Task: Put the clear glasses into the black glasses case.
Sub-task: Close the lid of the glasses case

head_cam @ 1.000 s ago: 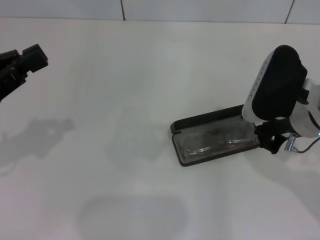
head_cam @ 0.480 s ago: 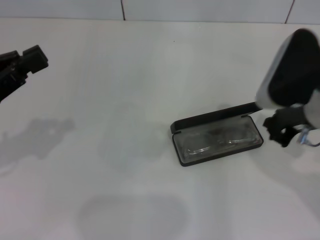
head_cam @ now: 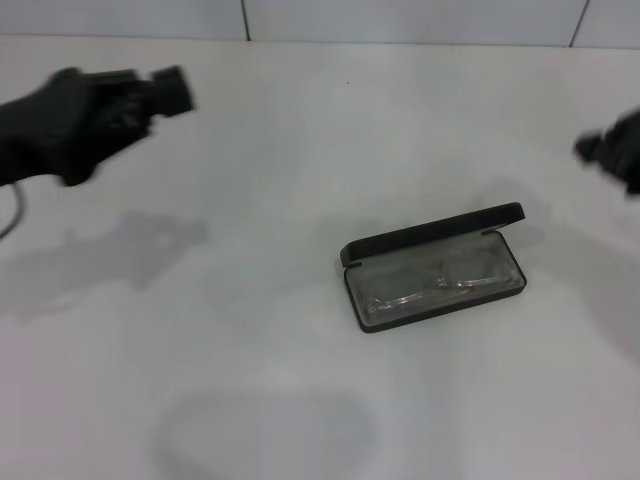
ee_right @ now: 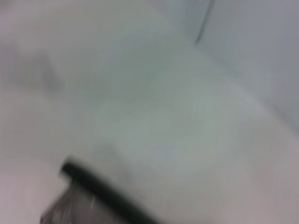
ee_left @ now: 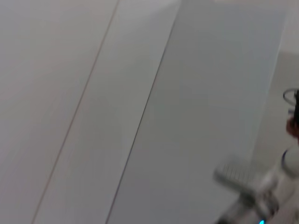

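Left gripper [head_cam: 165,88]: raised over the table's far left, arm reaching in from the left edge, blurred. Jaw opening cannot be told; nothing is seen in its grasp.
Right gripper [head_cam: 612,152]: only a dark blurred part shows at the right edge of the head view, well apart from the case. Jaw opening cannot be told.
Change, right arm: one second ago it stood over the case's right end, touching or just beside it; half a second ago it was lifting off to the right; now it is nearly out of view.
Change, left arm: it has moved inward and to the right from its earlier spot at the left edge.
Black glasses case [head_cam: 432,268]: on the white table [head_cam: 300,180], right of centre, unmoved. Lid open, standing up along the far long edge. A dark edge of it shows in the right wrist view [ee_right: 100,189].
Clear glasses [head_cam: 430,285]: lying flat inside the case's lower tray, lenses side by side, faint against the grey lining.
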